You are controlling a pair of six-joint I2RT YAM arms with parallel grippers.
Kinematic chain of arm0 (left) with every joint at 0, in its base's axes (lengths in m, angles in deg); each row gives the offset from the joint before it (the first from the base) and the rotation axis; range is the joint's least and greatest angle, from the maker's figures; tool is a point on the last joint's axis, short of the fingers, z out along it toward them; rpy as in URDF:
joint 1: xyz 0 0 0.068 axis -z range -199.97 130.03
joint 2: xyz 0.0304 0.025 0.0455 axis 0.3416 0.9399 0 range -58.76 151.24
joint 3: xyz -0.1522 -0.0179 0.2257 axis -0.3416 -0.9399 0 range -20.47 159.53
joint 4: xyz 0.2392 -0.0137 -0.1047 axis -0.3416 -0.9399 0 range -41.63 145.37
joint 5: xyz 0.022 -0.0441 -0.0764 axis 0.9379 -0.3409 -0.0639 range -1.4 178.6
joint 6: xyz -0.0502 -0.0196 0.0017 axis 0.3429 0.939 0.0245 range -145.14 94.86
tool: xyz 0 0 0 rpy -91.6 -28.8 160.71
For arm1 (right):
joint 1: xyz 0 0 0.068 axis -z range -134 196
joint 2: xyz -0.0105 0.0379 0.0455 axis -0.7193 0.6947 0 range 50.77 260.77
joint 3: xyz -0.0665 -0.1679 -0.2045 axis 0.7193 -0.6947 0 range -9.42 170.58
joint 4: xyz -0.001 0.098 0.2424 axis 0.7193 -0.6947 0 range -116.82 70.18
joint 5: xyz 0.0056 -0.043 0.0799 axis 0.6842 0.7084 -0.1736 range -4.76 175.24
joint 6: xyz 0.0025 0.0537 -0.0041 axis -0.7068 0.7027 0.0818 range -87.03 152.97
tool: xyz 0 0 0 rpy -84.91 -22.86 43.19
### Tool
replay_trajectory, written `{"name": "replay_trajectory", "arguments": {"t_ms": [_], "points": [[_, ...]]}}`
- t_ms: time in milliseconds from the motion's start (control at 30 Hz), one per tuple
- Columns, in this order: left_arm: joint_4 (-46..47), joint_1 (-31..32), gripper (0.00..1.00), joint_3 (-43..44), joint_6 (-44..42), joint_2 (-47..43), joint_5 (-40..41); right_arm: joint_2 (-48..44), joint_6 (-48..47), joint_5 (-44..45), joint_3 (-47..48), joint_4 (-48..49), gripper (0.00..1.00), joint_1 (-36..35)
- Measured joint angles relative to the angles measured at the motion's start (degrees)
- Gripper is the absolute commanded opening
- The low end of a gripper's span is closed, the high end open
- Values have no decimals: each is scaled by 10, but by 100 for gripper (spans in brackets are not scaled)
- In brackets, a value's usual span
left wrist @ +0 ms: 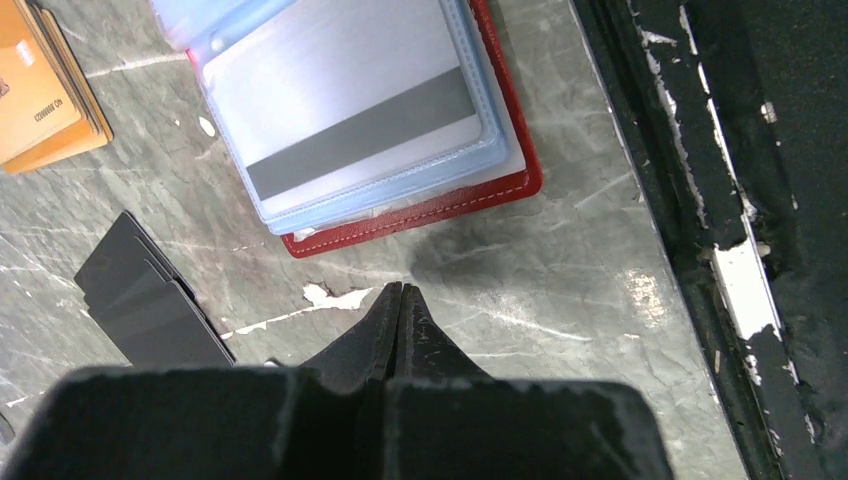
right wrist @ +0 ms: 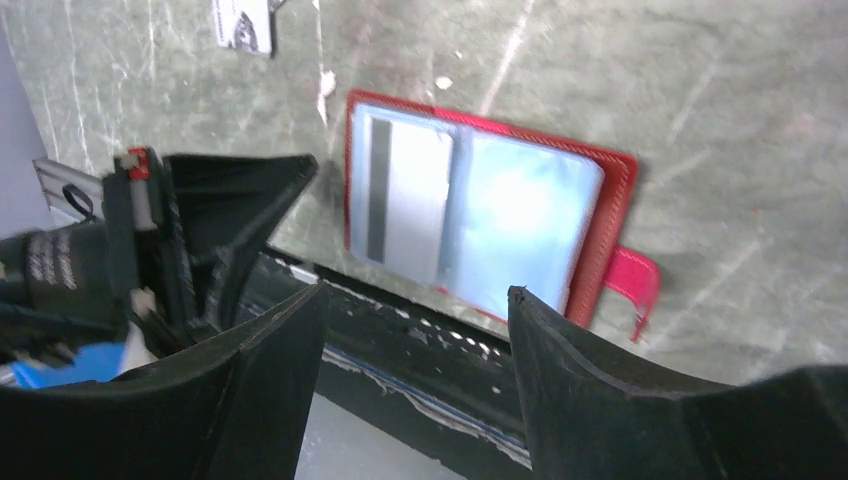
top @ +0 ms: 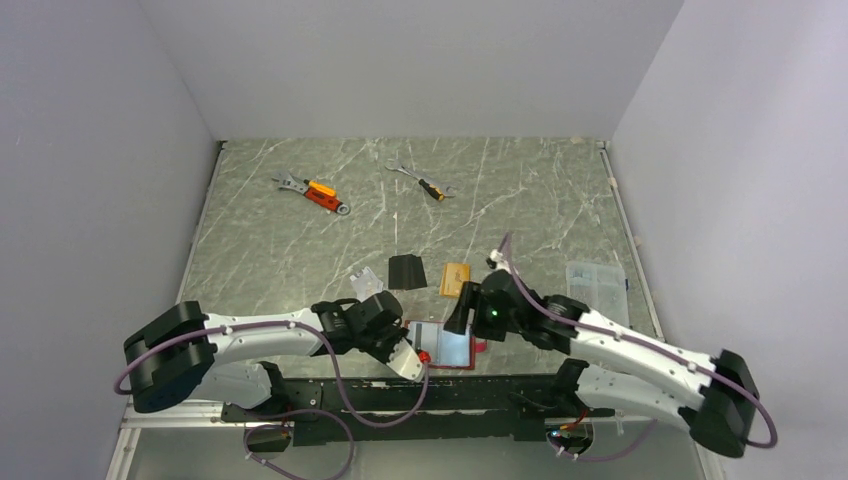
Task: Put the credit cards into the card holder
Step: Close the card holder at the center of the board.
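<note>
1. Open holder (right wrist: 530, 215) lies at the near edge of the table (top: 300, 220), silver card (left wrist: 340, 120) pocketed.
2. The orange card (top: 455, 277) and black card (top: 406, 271) lie loose beyond it.
3. The left gripper (left wrist: 400, 295) is clenched and empty beside the holder; the right gripper (right wrist: 418, 292) is released above it.
4. Risk: flat cards slip from a pinch; a nudged holder slides.

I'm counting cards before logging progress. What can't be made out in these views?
- Orange cards: left wrist view, cut off by the left edge; count unclear.
- Black cards: same view, lower part behind the left gripper.
- Card holder, right pocket: right wrist view, blurred and glary; contents unclear.
</note>
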Motion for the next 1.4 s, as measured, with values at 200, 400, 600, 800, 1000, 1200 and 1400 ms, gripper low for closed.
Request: {"name": "replay_trajectory", "arguments": {"t_ms": [200,400,600,800,1000,1200,1400], "points": [[-11,-5,0,0,3,-7,-4,-142,41,-7,-118,-32,75,12],[-20,-5,0,0,3,-6,-9,-208,82,-31,-205,-33,81,15],[-21,-5,0,7,3,5,-12,-191,104,-49,-237,73,79,15],[0,4,0,23,-4,49,-3,-196,143,-60,-289,191,73,17],[27,11,0,39,-6,76,17,-294,178,-46,-341,230,67,18],[39,21,0,40,-6,83,25,-340,181,-40,-346,239,63,21],[40,25,0,40,-6,83,32,-268,172,-25,-344,233,41,21]]}}
